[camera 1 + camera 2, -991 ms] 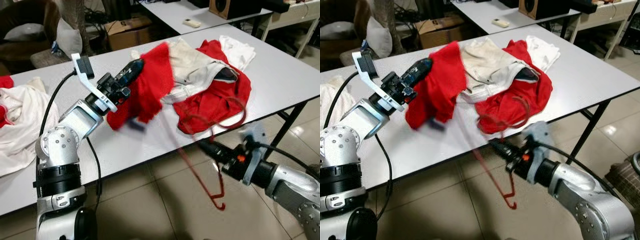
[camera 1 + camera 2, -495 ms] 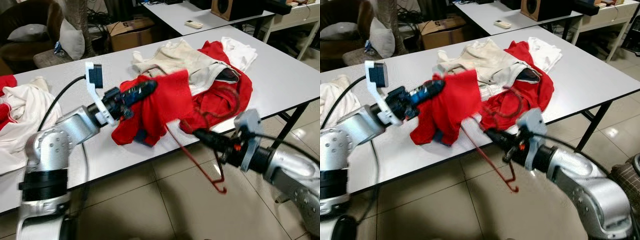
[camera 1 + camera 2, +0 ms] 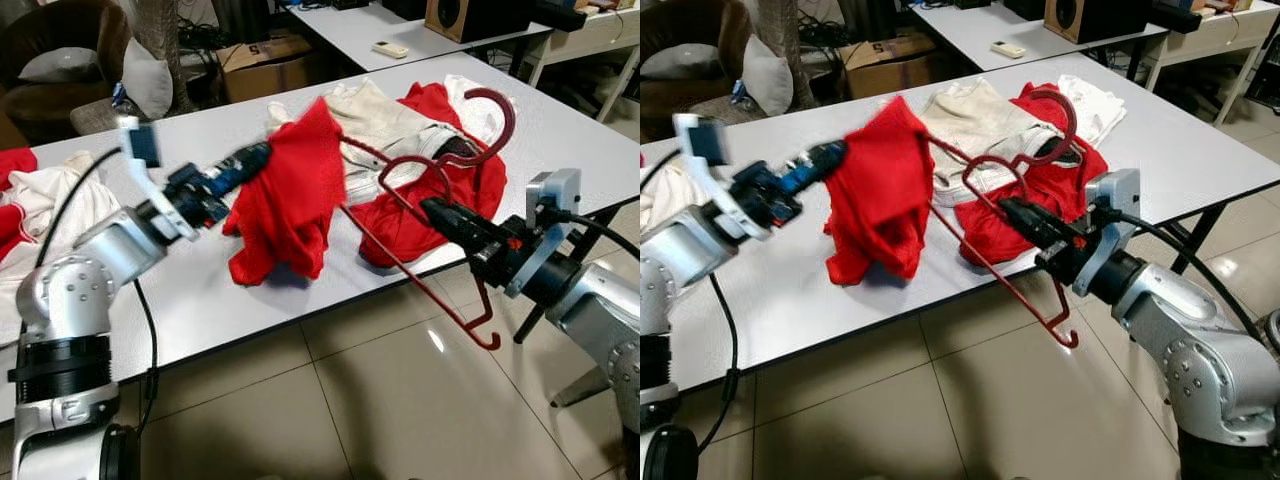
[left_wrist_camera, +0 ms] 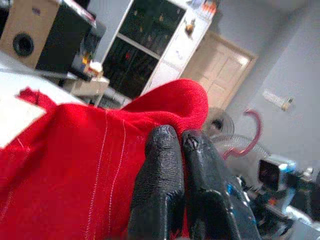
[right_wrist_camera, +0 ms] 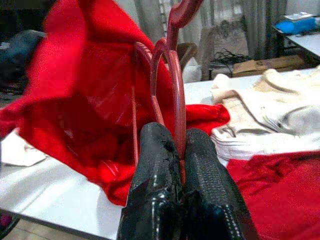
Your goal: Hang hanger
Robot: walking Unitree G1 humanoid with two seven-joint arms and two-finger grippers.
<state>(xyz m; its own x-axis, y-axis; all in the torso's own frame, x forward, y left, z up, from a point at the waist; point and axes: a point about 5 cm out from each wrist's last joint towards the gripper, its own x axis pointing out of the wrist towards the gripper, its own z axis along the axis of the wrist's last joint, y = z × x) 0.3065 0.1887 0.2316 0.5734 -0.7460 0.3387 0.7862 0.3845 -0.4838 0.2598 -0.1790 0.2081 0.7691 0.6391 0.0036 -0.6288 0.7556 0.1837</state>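
Note:
A red garment [image 3: 295,200] hangs above the grey table [image 3: 200,300], pinched at its top edge by my left gripper [image 3: 262,152], which is shut on the cloth [image 4: 100,150]. My right gripper [image 3: 435,210] is shut on a dark red hanger [image 3: 400,265] near its neck. The hanger stands tilted over the table's front edge. One of its arms reaches up to the garment's right side, and a curved hook [image 3: 492,105] rises over the clothes pile. In the right wrist view the fingers [image 5: 160,150] clamp the hanger's bars [image 5: 172,85], with the garment just beyond.
A pile of clothes lies on the table behind the hanger: a beige garment [image 3: 375,110], red cloth [image 3: 440,215] and a white piece [image 3: 480,90]. More white and red clothes [image 3: 40,230] lie at the left. A second table, a cardboard box [image 3: 260,65] and a chair stand behind.
My right gripper has raised and tilted the hanger, so its hook now stands higher above the pile. My left gripper has kept the red garment at about the same height.

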